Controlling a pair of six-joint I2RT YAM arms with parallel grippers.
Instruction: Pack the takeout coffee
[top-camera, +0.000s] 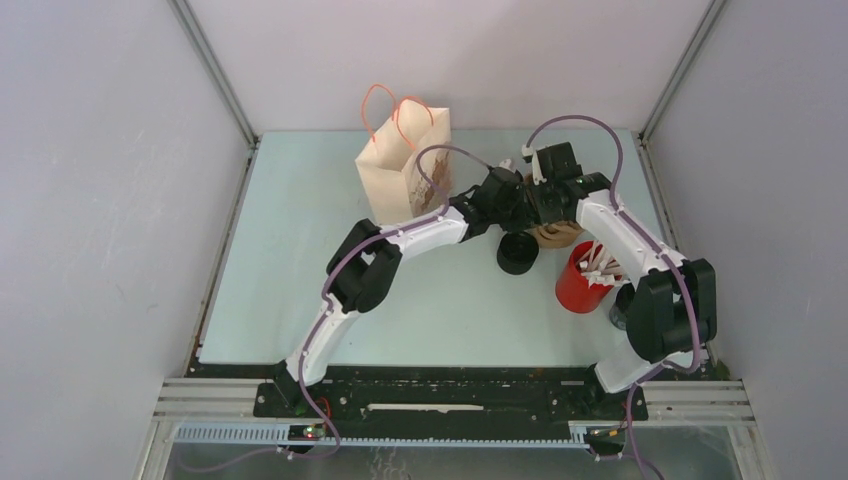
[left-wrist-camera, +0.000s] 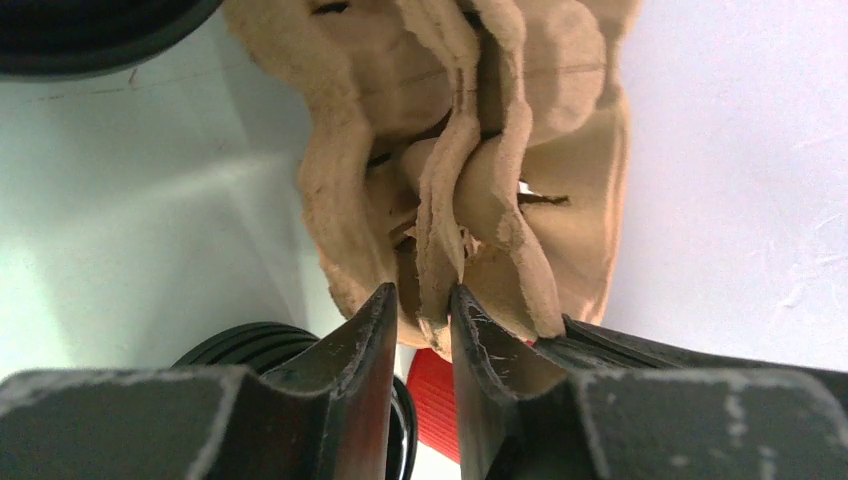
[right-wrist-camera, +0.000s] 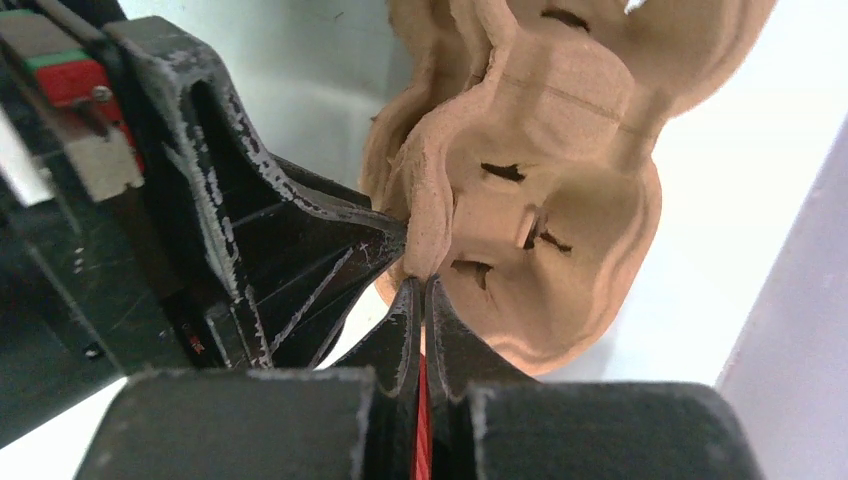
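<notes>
The takeout coffee, a small black cup, stands on the table, just in front of both grippers and touched by neither; its ribbed side shows under my left fingers. Above it, the brown pulp cup carrier is held off the table between the two grippers. My left gripper is part open around a folded edge of the carrier, its tips either side of the pulp. My right gripper is shut on the carrier's thin rim, tips together.
A paper bag with orange handles stands open at the back, left of the grippers. A red cup of white sticks stands right of the black cup, under the right arm. Grey walls close in the table's sides.
</notes>
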